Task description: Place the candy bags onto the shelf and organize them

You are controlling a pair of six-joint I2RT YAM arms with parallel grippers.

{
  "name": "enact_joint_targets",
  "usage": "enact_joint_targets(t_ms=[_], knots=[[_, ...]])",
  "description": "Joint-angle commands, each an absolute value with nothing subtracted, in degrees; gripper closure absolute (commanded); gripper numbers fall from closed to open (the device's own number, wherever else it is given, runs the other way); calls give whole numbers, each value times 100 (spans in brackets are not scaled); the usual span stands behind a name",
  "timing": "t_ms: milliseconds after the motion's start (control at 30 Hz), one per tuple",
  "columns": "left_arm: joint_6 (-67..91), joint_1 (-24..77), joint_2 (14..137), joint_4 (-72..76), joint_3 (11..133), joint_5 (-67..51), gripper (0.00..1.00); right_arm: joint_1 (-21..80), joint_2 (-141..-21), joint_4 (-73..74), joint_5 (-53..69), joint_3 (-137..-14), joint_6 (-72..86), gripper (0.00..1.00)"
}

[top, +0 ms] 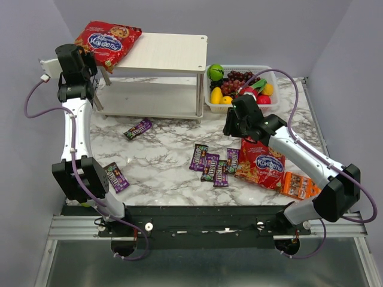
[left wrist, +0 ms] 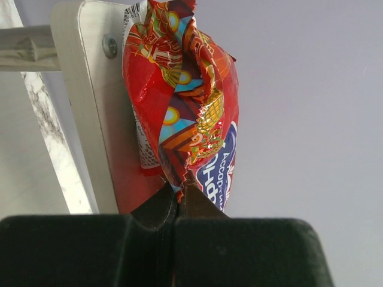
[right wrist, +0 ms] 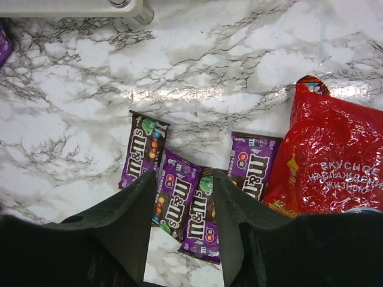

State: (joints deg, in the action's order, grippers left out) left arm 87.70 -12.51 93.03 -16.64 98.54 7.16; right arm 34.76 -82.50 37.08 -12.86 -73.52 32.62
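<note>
Left wrist view has the bag (left wrist: pixel 185 107), glossy red and crumpled at its crimped seam, pinched by the fully closed left claw (left wrist: pixel 181 194), likely to drag it square onto the shelf (top: pixel 173 51) by the far left corner of the desk (top: pixel 167 164), where it overhangs; the right claw (right wrist: pixel 182 191) gapes empty over purple packets (right wrist: pixel 143 149) beside the second bag (right wrist: pixel 335 167), near the right edge.

Here's the first bag (top: pixel 108 39): glossy red, blue oval logo, white lettering, gold and turquoise ornament at the crimp. The second bag (top: pixel 261 162), same red, same blue oval. The packets (right wrist: pixel 179 191), dark purple with bright printed sweets. The shelf (top: pixel 173 51), pale off-white. The table (top: pixel 161 161), white marble, grey veins.
</note>
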Motion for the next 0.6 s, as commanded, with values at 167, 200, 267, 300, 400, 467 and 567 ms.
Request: enact_joint_targets(t_ms=[167, 200, 267, 300, 400, 467, 567], knots=[[9141, -1037, 9395, -1714, 9967, 1573, 100, 3402, -8244, 3630, -1301, -7313, 3366, 48], [9141, -1037, 9422, -1723, 10036, 1573, 100, 3401, -8244, 3639, -1301, -7313, 3358, 48], [9132, -1028, 9518, -1775, 10098, 1565, 100, 3393, -8244, 3630, -1292, -7304, 3375, 48], [9106, -1028, 9527, -1767, 10090, 1564, 100, 3393, -8235, 3639, -1292, -7295, 3366, 48], [9062, -1002, 9466, -1513, 9863, 1591, 98, 3384, -8209, 3639, -1301, -7269, 3392, 48], [9009, -993, 9448, -1285, 9800, 1538, 96, 3375, -8191, 3639, -1318, -7251, 3401, 48], [8939, -976, 9483, -1309, 9852, 1389, 96, 3349, -8148, 3639, -1319, -7198, 3463, 48]])
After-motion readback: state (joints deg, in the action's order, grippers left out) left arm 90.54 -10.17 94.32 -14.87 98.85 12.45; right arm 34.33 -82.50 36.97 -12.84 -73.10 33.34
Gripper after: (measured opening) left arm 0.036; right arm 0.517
